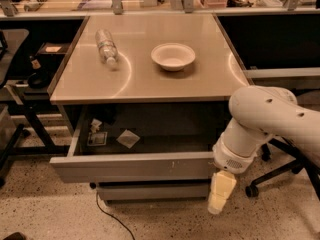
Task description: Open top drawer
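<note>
The top drawer (132,167) stands pulled well out from under the tabletop. Its flat grey front has small white scuff marks right of centre. Inside lie a few small packets (128,138) on the dark floor of the drawer. My gripper (220,196) hangs below the white arm, just right of the drawer front's right end and a little below it, pointing down toward the floor. It holds nothing that I can see. A narrower grey drawer front (152,191) sits below the top drawer, closed.
A clear plastic bottle (106,47) lies on its side on the tabletop (150,84), next to a white bowl (173,56). An office chair base (272,176) stands at the right. A black cable (107,216) runs over the speckled floor. Dark shelving stands at the left.
</note>
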Robot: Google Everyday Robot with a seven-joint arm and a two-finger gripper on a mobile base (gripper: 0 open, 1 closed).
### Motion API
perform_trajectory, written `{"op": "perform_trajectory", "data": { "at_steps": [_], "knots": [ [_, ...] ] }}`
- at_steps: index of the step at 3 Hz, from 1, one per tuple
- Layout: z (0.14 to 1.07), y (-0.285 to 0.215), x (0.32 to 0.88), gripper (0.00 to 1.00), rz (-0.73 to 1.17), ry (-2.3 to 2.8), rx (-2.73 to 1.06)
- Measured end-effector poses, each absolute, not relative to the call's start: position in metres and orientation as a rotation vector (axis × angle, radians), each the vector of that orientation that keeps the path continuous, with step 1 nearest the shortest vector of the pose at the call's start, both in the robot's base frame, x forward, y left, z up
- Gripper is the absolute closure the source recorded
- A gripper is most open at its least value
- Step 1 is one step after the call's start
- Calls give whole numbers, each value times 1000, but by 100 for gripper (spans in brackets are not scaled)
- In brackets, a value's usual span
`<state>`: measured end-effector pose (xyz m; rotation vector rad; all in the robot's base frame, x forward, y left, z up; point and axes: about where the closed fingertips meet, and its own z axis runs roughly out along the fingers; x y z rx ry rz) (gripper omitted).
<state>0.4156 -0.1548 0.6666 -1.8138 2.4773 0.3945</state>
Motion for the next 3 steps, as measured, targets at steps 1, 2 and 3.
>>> {"op": "perform_trajectory", "data": {
  "at_steps": [1, 2, 3],
  "knots": [
    [707, -190, 371, 0, 410, 2517, -1801],
    [707, -190, 370, 0, 410, 2518, -1803],
    [697, -181, 384, 0, 434, 2493, -1796]
  ]
}}
